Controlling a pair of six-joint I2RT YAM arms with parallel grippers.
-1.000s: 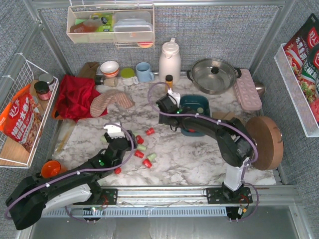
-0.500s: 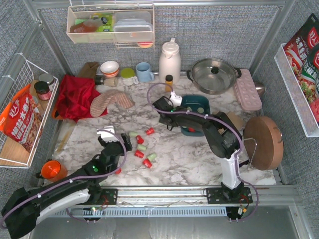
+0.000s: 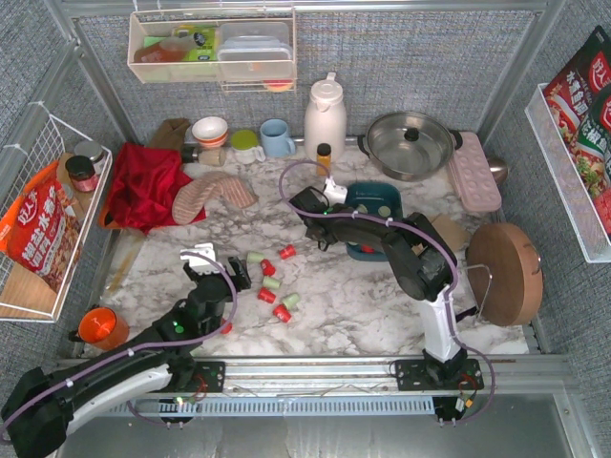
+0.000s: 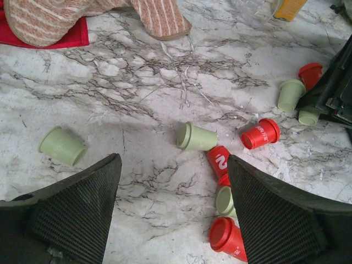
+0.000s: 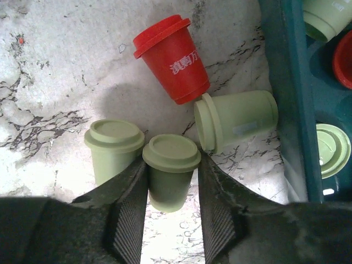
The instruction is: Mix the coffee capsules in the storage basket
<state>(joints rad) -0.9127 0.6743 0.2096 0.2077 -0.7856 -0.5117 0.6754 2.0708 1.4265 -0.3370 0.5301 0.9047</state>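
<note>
The dark teal storage basket (image 3: 387, 196) stands right of centre, and its wall (image 5: 286, 82) fills the right edge of the right wrist view. Inside it lie green (image 5: 330, 151) and red (image 5: 344, 60) coffee capsules. My right gripper (image 5: 171, 165) is shut on an upright green capsule (image 5: 170, 176) just left of the basket. Beside it are another green capsule (image 5: 113, 146), a red one (image 5: 173, 60) and a tipped green one (image 5: 236, 126). My left gripper (image 4: 173, 165) hangs open over bare marble. Loose red (image 4: 226, 237) and green (image 4: 196, 137) capsules lie by its right finger.
Several red and green capsules (image 3: 272, 282) are scattered mid-table. A striped oven mitt (image 3: 210, 196) and red cloth (image 3: 143, 181) lie at the back left. An amber bottle (image 3: 325, 153), white jug (image 3: 325, 114), pot (image 3: 410, 143) and pink tray (image 3: 474, 172) stand behind the basket. A round wooden board (image 3: 506, 272) is at the right.
My left gripper has moved only slightly left and stays open. The right gripper has shifted slightly left and its jaws have narrowed onto the green capsule.
</note>
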